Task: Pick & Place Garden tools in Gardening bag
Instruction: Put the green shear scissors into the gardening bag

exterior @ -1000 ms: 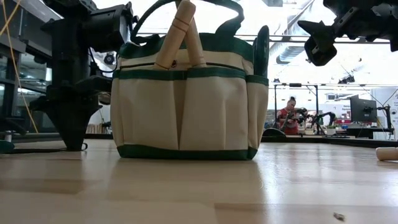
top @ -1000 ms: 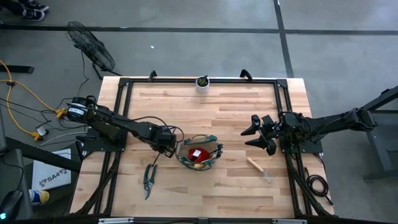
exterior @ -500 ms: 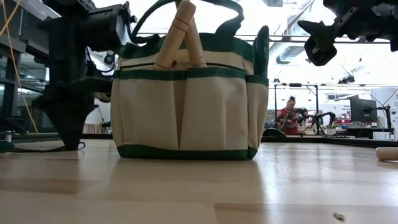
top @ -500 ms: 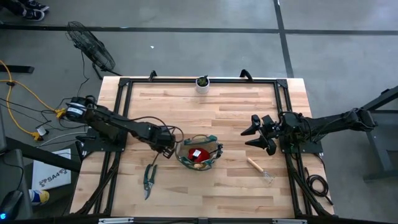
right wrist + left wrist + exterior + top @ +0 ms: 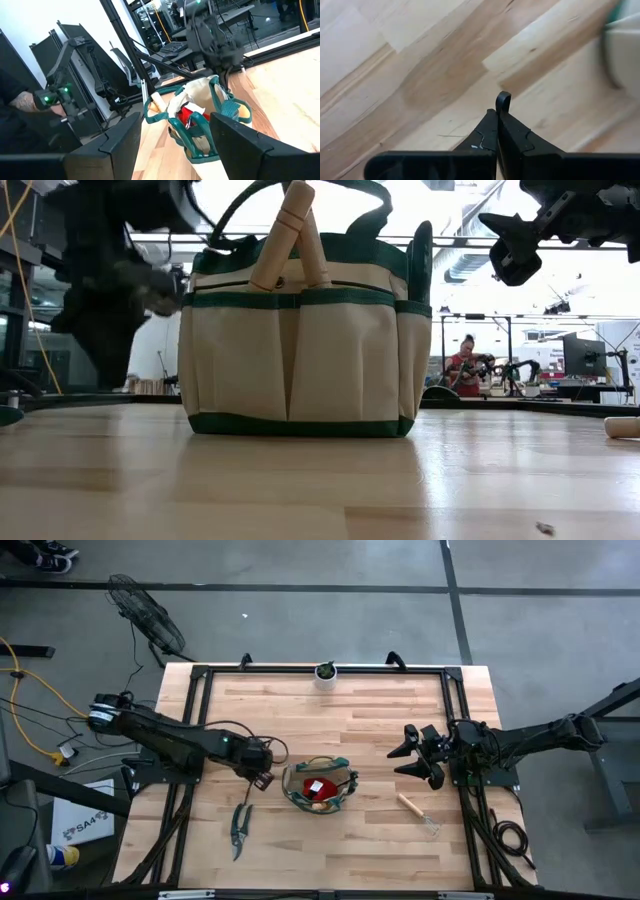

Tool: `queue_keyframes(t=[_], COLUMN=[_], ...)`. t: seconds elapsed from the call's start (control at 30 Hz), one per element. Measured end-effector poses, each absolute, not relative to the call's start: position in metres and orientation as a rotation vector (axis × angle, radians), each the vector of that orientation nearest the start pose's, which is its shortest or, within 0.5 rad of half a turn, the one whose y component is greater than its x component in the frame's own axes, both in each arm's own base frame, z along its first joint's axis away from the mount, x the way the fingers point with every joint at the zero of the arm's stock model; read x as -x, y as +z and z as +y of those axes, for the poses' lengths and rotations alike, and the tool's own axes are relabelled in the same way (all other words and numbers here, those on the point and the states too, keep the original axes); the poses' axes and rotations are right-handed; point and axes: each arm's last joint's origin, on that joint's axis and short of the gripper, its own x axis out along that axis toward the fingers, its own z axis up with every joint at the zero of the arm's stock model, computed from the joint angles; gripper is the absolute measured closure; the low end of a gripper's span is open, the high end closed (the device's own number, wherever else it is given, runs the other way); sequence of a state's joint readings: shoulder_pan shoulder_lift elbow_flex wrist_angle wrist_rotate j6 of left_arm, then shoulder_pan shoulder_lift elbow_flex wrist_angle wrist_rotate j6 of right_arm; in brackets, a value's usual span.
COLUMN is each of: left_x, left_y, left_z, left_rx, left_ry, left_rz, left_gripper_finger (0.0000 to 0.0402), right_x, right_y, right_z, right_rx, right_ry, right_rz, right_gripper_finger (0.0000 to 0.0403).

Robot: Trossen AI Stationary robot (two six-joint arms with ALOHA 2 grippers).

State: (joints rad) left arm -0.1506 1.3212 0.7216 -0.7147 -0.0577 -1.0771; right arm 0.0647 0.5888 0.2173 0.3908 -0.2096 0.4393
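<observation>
The tan gardening bag [image 5: 320, 788] with green trim stands on the table's middle. It holds a red item [image 5: 190, 113] and wooden-handled tools [image 5: 285, 230] that stick up out of it. Dark-handled pruning shears [image 5: 240, 828] lie on the table, to the near left of the bag. A wooden-handled tool [image 5: 415, 810] lies to the bag's right. My left gripper [image 5: 264, 778] is shut on the shears' strap just left of the bag, over bare wood [image 5: 501, 102]. My right gripper [image 5: 403, 753] is open and empty, raised to the right of the bag.
A small white pot [image 5: 326, 673] with a green plant stands at the table's far edge. Black frame rails [image 5: 195, 720] run along the table's sides. In the low view a person [image 5: 464, 365] sits in the room beyond the table.
My left gripper has risen from the table just left of the bag. The bag and the tools have stayed where they were.
</observation>
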Motion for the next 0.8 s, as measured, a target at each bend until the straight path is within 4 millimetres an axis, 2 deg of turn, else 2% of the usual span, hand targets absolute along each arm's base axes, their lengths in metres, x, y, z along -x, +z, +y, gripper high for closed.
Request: queue_keyframes(t=[0.47,0.7,0.8], left_x=[-0.188,-0.182,-0.18], left_y=[0.242,0.265,0.273], left_z=[-0.026,-0.026,-0.026], left_rx=[0.8,0.758,0.727], left_ry=[0.356,0.224,0.187], left_rz=[0.839,0.676,0.658], left_gripper_finger=[0.0401,0.0401,0.0401], right_x=[-0.146,-0.146,-0.146], right_y=[0.219,0.218,0.217], right_z=[0.015,0.015,0.015], right_rx=[-0.436,-0.436,-0.437], right_ry=[0.274,0.271,0.269], right_rz=[0.043,0.054,0.063], right_gripper_finger=[0.0176,0.0176,0.0176])
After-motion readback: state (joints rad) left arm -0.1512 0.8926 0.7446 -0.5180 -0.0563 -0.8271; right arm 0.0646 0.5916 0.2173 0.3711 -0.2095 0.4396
